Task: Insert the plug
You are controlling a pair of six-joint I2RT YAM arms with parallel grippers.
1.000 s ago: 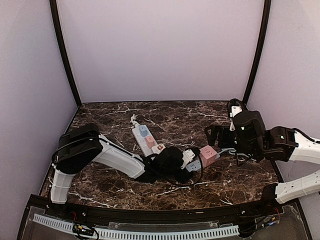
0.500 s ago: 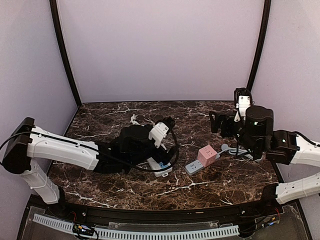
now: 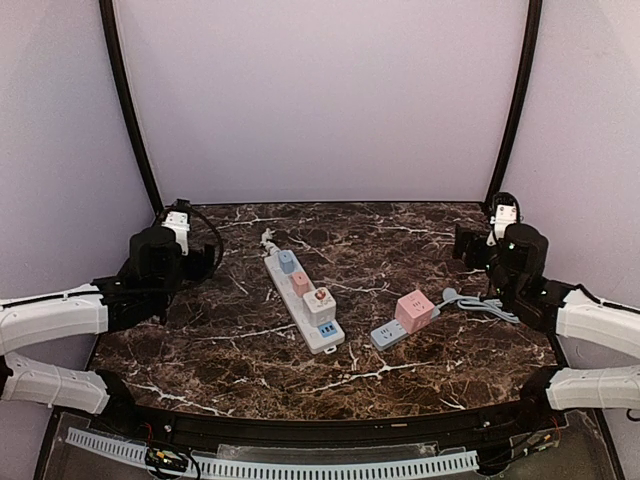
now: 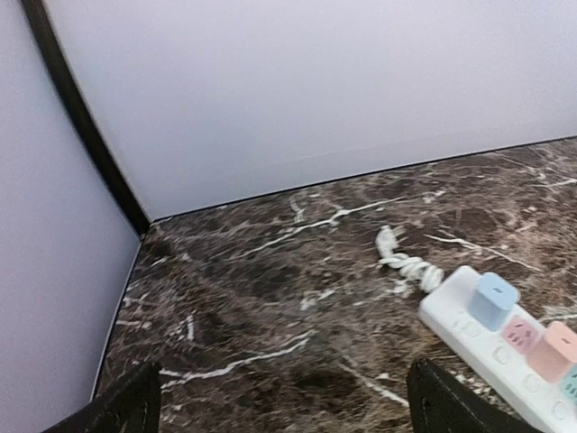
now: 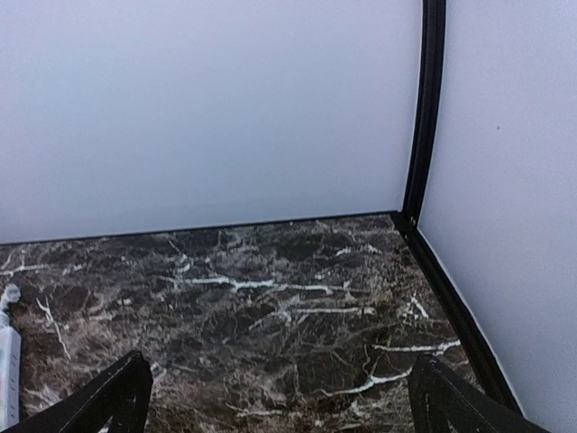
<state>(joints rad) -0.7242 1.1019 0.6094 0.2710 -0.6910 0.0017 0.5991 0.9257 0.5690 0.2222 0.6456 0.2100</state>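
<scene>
A white power strip (image 3: 303,300) lies on the marble table, holding a blue plug (image 3: 287,262), a pink plug (image 3: 300,283) and a white cube (image 3: 320,301). To its right a pink cube plug (image 3: 415,311) sits in a small grey socket strip (image 3: 388,335) with a grey cable (image 3: 482,303). My left gripper (image 3: 208,256) is open and empty at the far left, away from both strips. My right gripper (image 3: 463,246) is open and empty at the far right. The left wrist view shows the white strip (image 4: 505,347) and its coiled cord (image 4: 406,263) beyond the open gripper (image 4: 288,406). The right gripper (image 5: 279,401) faces bare marble.
Lilac walls with black corner posts (image 3: 130,110) close the table on three sides. A black rail (image 3: 300,425) runs along the near edge. The white strip's end shows at the left edge of the right wrist view (image 5: 7,361).
My left arm has pulled back from the pink cube and grey strip, across the white strip, to the far left. My right arm has drawn back to the right. Both strips lie still.
</scene>
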